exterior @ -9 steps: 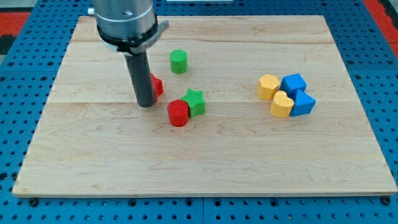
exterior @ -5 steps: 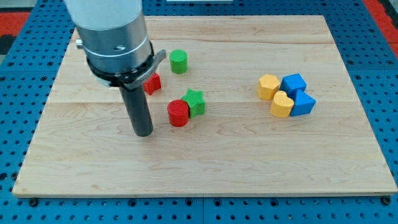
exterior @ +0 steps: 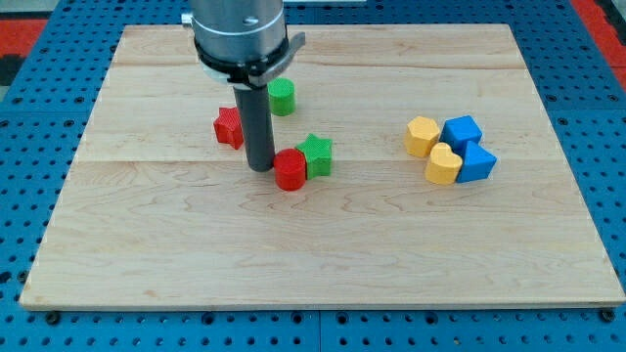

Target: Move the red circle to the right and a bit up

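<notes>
The red circle, a short red cylinder, sits near the board's middle. It touches the green star on its upper right. My tip rests on the board right against the red circle's left side. The rod rises from there and hides part of the board behind it. A second red block, of unclear shape, lies up and to the left of my tip.
A green cylinder stands above the rod, partly behind it. At the view's right is a tight cluster: a yellow hexagon, a yellow heart and two blue blocks. The wooden board sits on a blue pegboard.
My tip swung from the red circle's lower left up and right to its left side. The red circle and green star have shifted slightly right.
</notes>
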Controlling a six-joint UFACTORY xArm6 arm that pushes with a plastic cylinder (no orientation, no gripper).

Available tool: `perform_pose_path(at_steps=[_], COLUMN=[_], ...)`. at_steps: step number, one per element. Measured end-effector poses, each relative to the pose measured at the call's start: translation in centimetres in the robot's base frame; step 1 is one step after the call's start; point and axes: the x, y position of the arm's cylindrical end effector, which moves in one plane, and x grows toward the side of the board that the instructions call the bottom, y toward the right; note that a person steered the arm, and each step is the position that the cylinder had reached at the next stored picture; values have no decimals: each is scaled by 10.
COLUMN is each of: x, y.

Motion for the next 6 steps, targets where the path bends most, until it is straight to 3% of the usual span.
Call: perform_pose_path(at_steps=[1, 3, 5, 6], x=[21, 0, 41, 41], y=[17, 90, 113, 131])
